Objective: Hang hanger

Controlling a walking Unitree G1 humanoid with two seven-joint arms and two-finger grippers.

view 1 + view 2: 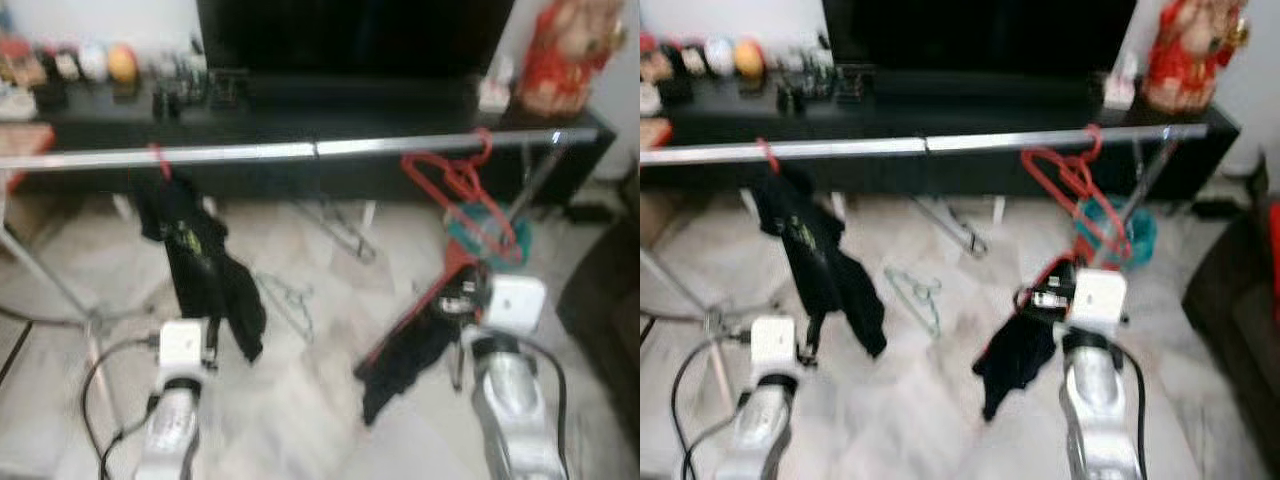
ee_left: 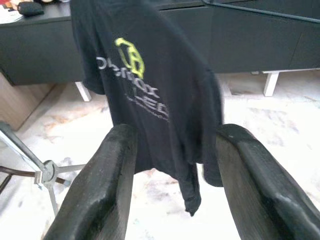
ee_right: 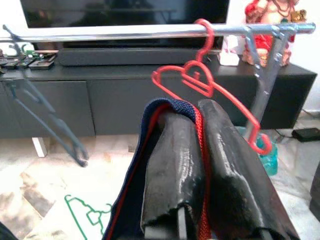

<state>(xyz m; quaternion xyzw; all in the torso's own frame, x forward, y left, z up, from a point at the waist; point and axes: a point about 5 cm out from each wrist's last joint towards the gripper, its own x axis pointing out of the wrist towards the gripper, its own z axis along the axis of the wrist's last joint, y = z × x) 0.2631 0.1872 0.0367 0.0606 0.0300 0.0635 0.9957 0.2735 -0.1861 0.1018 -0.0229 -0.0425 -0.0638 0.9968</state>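
Observation:
A silver rail [image 1: 300, 152] runs across in front of me. A red hanger [image 3: 200, 82] has its hook over the rail near the right end and hangs tilted. My right gripper [image 3: 197, 112] is shut on the collar of a dark garment [image 1: 400, 360] that droops toward the floor. At the rail's left part, a black T-shirt with a yellow logo [image 2: 145, 85] hangs from another red hook [image 1: 158, 160]. My left gripper [image 2: 175, 175] stands open just short of that shirt, nothing between its fingers.
Behind the rail is a black TV cabinet [image 1: 330, 115] with small items and a red statue [image 1: 565, 55]. A green hanger [image 1: 288, 300] lies on the marble floor. A teal bin [image 1: 490, 235] and rack legs [image 3: 265, 85] stand at right, a dark sofa [image 1: 610, 300] beyond.

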